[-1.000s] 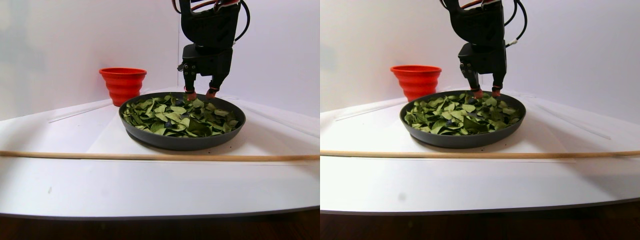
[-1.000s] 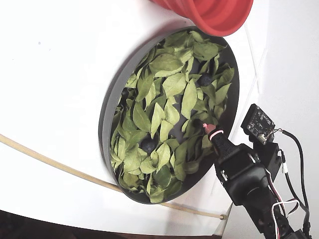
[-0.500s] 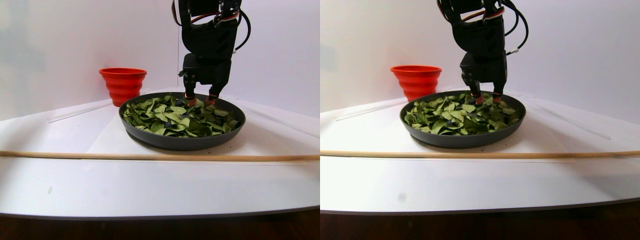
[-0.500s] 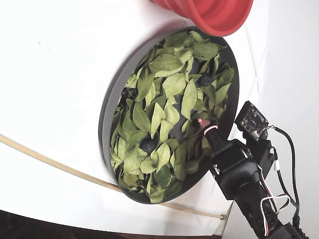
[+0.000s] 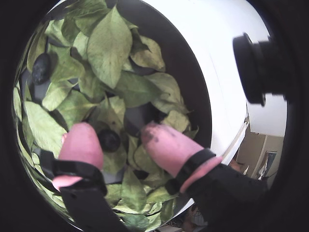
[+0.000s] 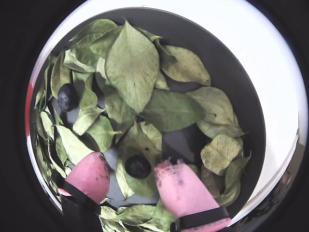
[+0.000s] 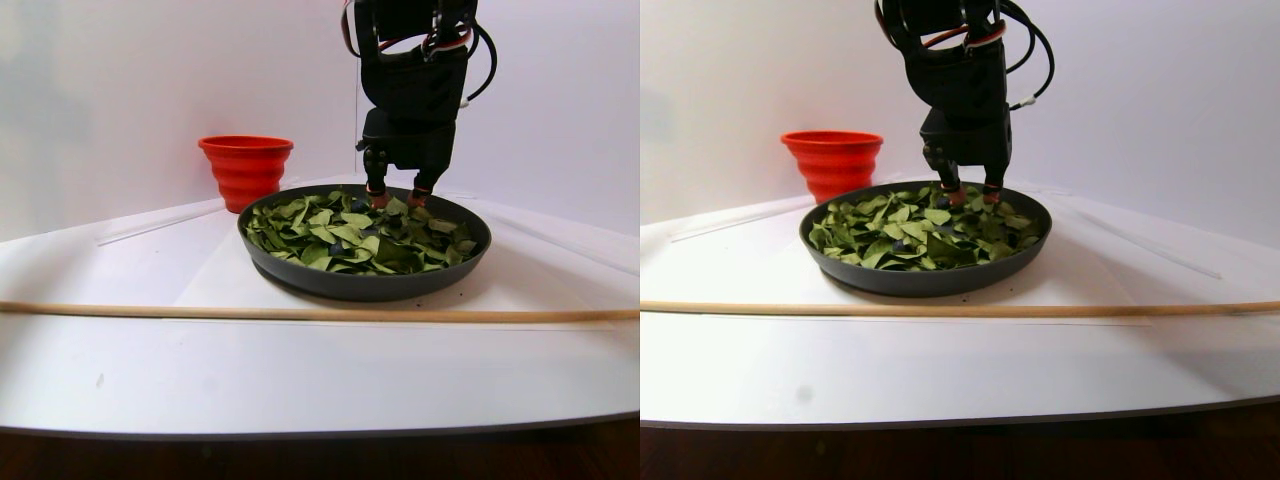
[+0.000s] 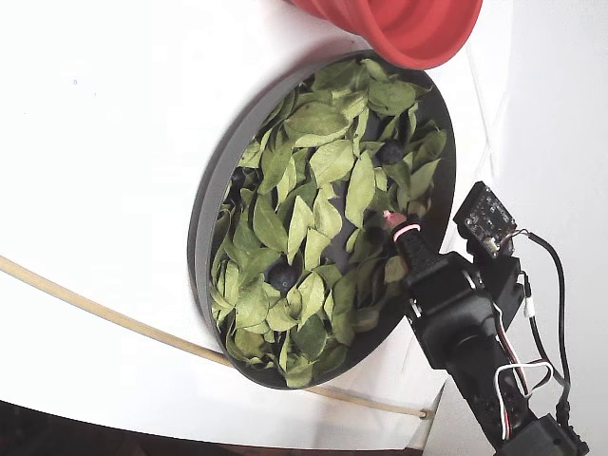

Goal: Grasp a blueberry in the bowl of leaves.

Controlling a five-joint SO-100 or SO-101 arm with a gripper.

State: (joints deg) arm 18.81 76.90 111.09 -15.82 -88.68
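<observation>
The dark-grey bowl (image 7: 360, 285) is filled with green leaves (image 6: 133, 63). My gripper (image 6: 131, 162) is open, its pink fingertips (image 6: 176, 186) lowered among the leaves. A dark blueberry (image 6: 138, 166) lies on a leaf between the two fingertips, touching neither; in a wrist view (image 5: 109, 140) it sits close to the left fingertip (image 5: 82, 142). A second blueberry (image 6: 67, 96) lies at the far left among the leaves. In the fixed view the gripper (image 8: 394, 220) is near the bowl's right rim, and other blueberries (image 8: 282, 275) show between the leaves.
A red ribbed cup (image 7: 245, 170) stands behind the bowl at the left. A thin wooden stick (image 7: 300, 313) lies across the white table in front of the bowl. A camera module (image 8: 486, 218) sits on the arm beside the bowl's rim (image 8: 204, 218).
</observation>
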